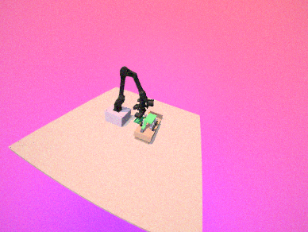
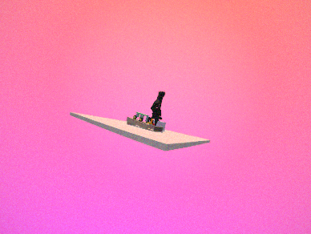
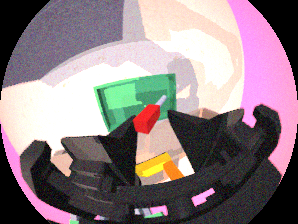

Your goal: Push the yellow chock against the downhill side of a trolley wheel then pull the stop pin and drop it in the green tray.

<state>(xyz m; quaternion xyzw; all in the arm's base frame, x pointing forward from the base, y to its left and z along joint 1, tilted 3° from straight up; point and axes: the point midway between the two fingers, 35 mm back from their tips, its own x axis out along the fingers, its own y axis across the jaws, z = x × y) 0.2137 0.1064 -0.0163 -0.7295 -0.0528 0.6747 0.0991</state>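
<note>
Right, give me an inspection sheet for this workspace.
Surface: tan table, carrying the ramp and the arm's grey base block.
Job's things: green trolley on the ramp; red-headed stop pin seen against the green tray; yellow chock below the jaws, wheel contact not visible.
Clutter: nothing seen.
Grippers: jaws partly open, gripping nothing.
Cables: nothing seen.
Surroundings: plain pink-purple backdrop.

Stop pin (image 3: 148, 119): red head, pale shaft, tilted, seen in the wrist view against the green tray (image 3: 135, 100). Yellow chock (image 3: 153, 165): orange handle beside it, below the pin. Green-topped trolley (image 1: 149, 120) sits on the ramp (image 1: 143, 135).
</note>
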